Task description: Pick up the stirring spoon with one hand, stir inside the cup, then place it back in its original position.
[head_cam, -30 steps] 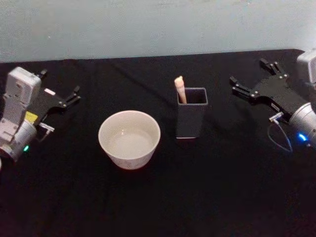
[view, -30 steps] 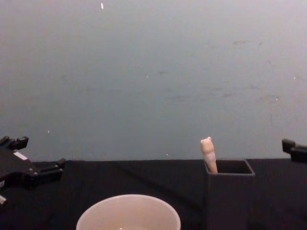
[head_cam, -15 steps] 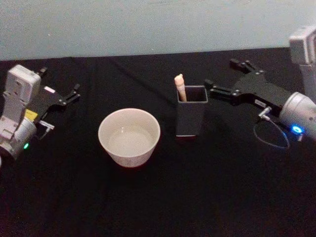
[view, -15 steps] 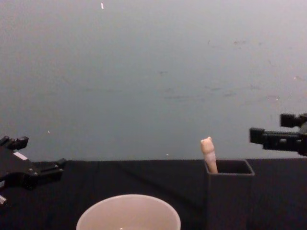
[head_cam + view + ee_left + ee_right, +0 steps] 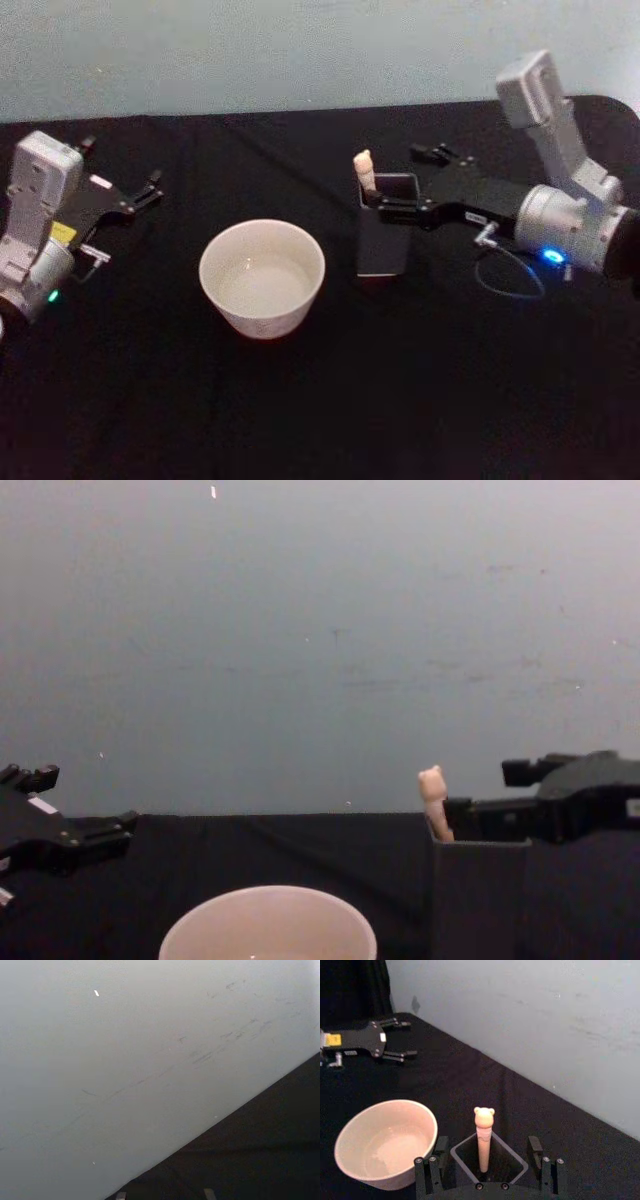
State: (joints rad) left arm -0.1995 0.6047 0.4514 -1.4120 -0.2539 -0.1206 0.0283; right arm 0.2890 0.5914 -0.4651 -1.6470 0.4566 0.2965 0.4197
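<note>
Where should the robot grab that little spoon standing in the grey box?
Probably the spoon by its beige handle just under the knob: that part alone stands clear of the box rim. Come in level from the right, where the open right gripper faces it.

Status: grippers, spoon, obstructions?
Right gripper open at holder, lined up on stirring spoon. Left gripper open, parked left. Spoon standing in holder, ungripped. Cup beside holder, off the approach.

Spoon [image 5: 365,175], cup [image 5: 262,324], holder [image 5: 382,250] — one each; left end effector [image 5: 122,165], right end effector [image 5: 397,178] — two.
</note>
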